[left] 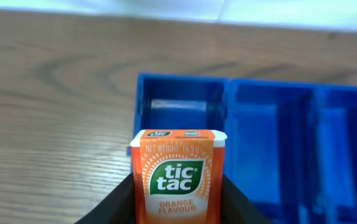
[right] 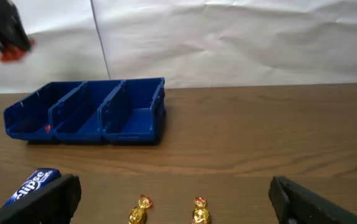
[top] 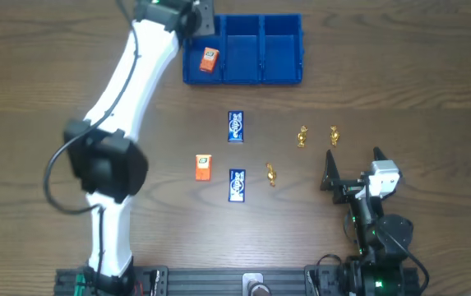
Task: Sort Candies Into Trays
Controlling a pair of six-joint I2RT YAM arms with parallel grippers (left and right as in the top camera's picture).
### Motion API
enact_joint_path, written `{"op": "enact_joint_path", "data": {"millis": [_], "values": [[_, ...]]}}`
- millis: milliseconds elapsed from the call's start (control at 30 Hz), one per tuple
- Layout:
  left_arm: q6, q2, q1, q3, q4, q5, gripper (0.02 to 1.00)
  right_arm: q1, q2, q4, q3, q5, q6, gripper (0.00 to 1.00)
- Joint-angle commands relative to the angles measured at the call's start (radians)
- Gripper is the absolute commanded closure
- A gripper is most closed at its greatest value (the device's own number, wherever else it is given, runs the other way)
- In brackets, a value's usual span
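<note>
**Left arm.** The left wrist view gives the grip itself. The left hand [left: 178, 208] is clamped on an orange box [left: 178, 177], with one dark finger on each narrow side. The box stands upright at lower centre of the frame. Its long axis runs from the fingers toward the blue tray [left: 231, 106], with the white-capped end leading. Its broad printed face is turned to the camera, showing an orange body, a white rim at the cap and a green oval mark. The tray's left compartment lies just beyond the cap.

**Height.** The right wrist view adds the height. The left hand sits at the upper left of that frame with a bit of orange at its tip, well above the tray and to the left of it.

**Top view.** An orange item [top: 209, 59] shows against the tray's left compartment, at upper centre. I cannot tell from there whether it is the held box or one lying in the bin.

**Right arm.** The right hand [right: 172, 208] is spread wide with nothing between its fingers. In the top view it sits at lower right.

**Desk [top: 416, 90], top view.**
- A second orange box [top: 204, 167] lies left of centre, with its long axis up and down the frame.
- Two blue packets [top: 235, 127] lie at centre, one above the other and apart, both lengthwise up the frame.
- Three gold-wrapped candies [top: 302, 136] lie right of centre. Two sit side by side, and the third is lower, just beside the lower packet.
</note>
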Motion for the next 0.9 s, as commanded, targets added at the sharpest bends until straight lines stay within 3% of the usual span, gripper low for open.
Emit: {"op": "enact_joint_path", "data": {"millis": [33, 300, 433, 500, 567, 767, 900], "values": [[0.018, 0.105, 0.003, 0.048, -0.008, 0.023, 0.739, 0.0, -0.006, -0.007, 0.0, -0.005, 0.002, 0.003], [0.031, 0.132, 0.003, 0.047, -0.004, 0.046, 0.7, 0.0, -0.006, -0.007, 0.0, -0.005, 0.002, 0.003], [0.033, 0.131, 0.003, 0.048, 0.009, 0.048, 0.428, 0.0, -0.006, -0.007, 0.0, -0.005, 0.002, 0.003], [0.032, 0.116, 0.003, 0.048, 0.016, 0.04, 0.246, 0.0, -0.006, -0.007, 0.0, -0.005, 0.002, 0.003], [0.032, 0.081, 0.003, 0.047, 0.015, 0.025, 0.161, 0.0, -0.006, -0.007, 0.0, -0.005, 0.002, 0.003], [0.034, -0.157, -0.05, -0.039, -0.01, -0.057, 0.042, 0.0, -0.006, -0.007, 0.0, -0.005, 0.002, 0.003], [0.018, -0.386, -0.121, -0.316, 0.038, -0.053, 0.023, 0.0, -0.006, -0.007, 0.0, -0.005, 0.002, 0.003]]}}
